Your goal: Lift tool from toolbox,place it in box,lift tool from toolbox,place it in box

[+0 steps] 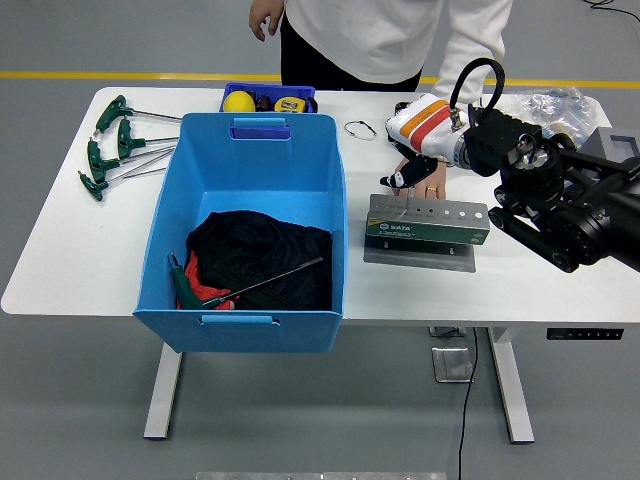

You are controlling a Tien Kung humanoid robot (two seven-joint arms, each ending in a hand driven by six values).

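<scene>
The grey-green toolbox stands on a metal plate right of the blue box. My right hand, in a white and orange glove, hovers just above the toolbox's left end. Its fingers are pinched on a thin tool whose shaft hangs down toward the toolbox; the tool is barely visible. A person's hand rests on the table right behind the toolbox. Inside the blue box lie a black cloth and a green T-handle tool with a long shaft. My left arm is out of view.
Several green T-handle wrenches lie at the table's far left. A small blue tray with a yellow item sits behind the box. A plastic bag, a grey case and a black device stand at the back right.
</scene>
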